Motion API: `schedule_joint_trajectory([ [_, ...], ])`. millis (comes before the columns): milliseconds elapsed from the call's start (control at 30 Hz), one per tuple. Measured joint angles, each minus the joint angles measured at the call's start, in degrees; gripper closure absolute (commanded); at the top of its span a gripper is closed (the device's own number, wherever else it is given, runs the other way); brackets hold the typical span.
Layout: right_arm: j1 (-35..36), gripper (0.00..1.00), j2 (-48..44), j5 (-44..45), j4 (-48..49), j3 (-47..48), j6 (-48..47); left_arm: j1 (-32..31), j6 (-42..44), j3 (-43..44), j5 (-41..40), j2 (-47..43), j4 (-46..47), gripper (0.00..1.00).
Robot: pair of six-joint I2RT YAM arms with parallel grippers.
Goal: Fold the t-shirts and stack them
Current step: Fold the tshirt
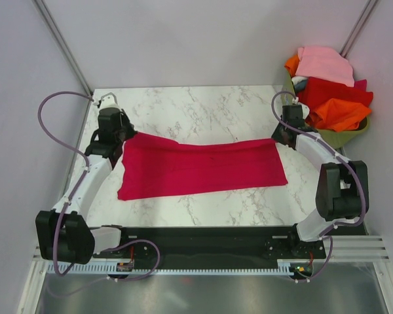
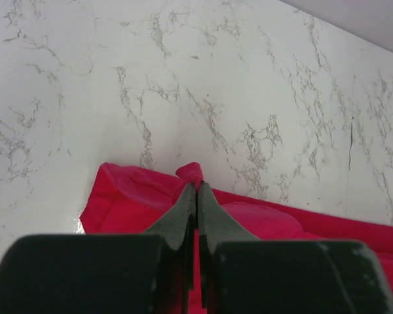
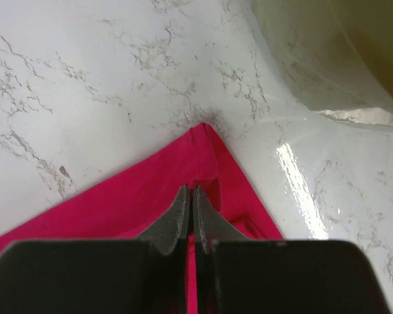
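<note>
A crimson t-shirt (image 1: 200, 168) lies stretched across the marble table, folded into a long band. My left gripper (image 1: 122, 139) is shut on its far left corner; the left wrist view shows the pinched cloth (image 2: 191, 173) bunched at my fingertips (image 2: 196, 190). My right gripper (image 1: 283, 139) is shut on the far right corner; in the right wrist view the red cloth (image 3: 144, 190) runs between the closed fingers (image 3: 191, 191). Other t-shirts, pink (image 1: 324, 65), red (image 1: 331, 91) and orange (image 1: 340, 114), are heaped in the basket at the back right.
The olive-green basket (image 1: 344, 136) stands just off the table's back right corner; its wall shows in the right wrist view (image 3: 334, 59). Bare marble (image 1: 196, 108) lies beyond the shirt. A black rail (image 1: 203, 242) runs along the near edge.
</note>
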Motion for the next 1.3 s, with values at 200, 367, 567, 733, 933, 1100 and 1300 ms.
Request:
schedule_joint_trajectory([
  [200, 0.00, 1.00, -1.49, -0.26, 0.39, -3.21, 0.02, -0.24, 0.00, -3.72, -0.24, -4.33, 0.02, 0.98],
  [367, 0.00, 1.00, -3.41, -0.72, 0.92, -5.53, 0.02, -0.28, -0.02, -5.81, -0.37, -7.28, -0.04, 0.98],
  [567, 0.00, 1.00, -5.09, -1.05, 2.21, -8.35, 0.07, -0.28, -0.59, -9.73, -0.63, -10.21, -0.42, 0.98],
  [733, 0.00, 1.00, -6.62, -1.14, 3.13, -11.41, 0.61, -0.28, -1.73, -13.14, -0.57, -12.17, -0.68, 0.98],
  [933, 0.00, 0.98, -8.44, -1.11, 5.46, -16.17, 2.29, -0.28, -3.89, -17.90, 0.09, -15.32, -1.55, 0.98],
  [1100, 0.00, 0.60, -9.57, -0.70, 7.39, -19.67, 4.72, -0.28, -6.80, -22.97, 0.63, -19.45, -2.43, 0.89],
  [1300, -0.02, 0.53, -12.83, 0.57, 9.09, -23.54, 6.78, -0.28, -9.97, -28.79, 1.99, -25.38, -3.52, 0.73],
])
